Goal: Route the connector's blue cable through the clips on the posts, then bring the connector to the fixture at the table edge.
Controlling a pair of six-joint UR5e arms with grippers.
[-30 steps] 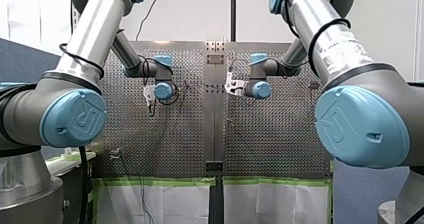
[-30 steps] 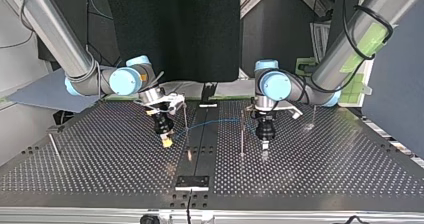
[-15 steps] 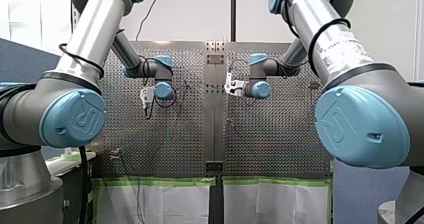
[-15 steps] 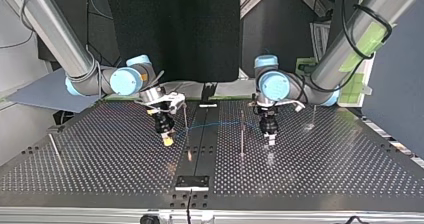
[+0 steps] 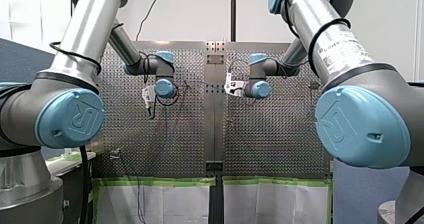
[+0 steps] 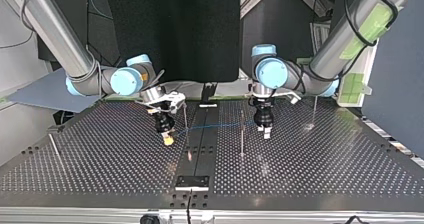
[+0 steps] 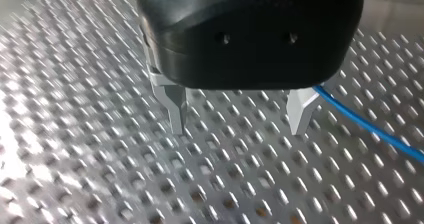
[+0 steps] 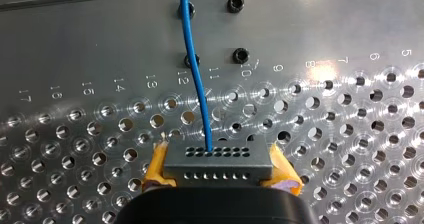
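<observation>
- Clamping the connector (image 8: 218, 159) between its yellow pads (image 8: 156, 166), my right gripper (image 8: 220, 168) hangs just above the perforated table (image 6: 100, 159), at the top view's left.
- The connector is a grey block lying crosswise between the pads; its holed face points ahead of the gripper, and the blue cable (image 8: 196, 79) leaves that face.
- In the top view the cable runs sideways across the table from the connector, past one thin post (image 6: 185, 119) towards a second post (image 6: 242, 134); it ends near my left gripper (image 6: 265, 131).
- My left gripper's metal fingers (image 7: 175, 106) stand apart, gripping nothing; the cable passes just outside one finger and runs out of view.
- The fixture (image 6: 192, 182) sits at the table's near edge in the top view, well apart from the connector.
- The clips are too small to make out; I cannot tell whether the cable sits in either.
</observation>
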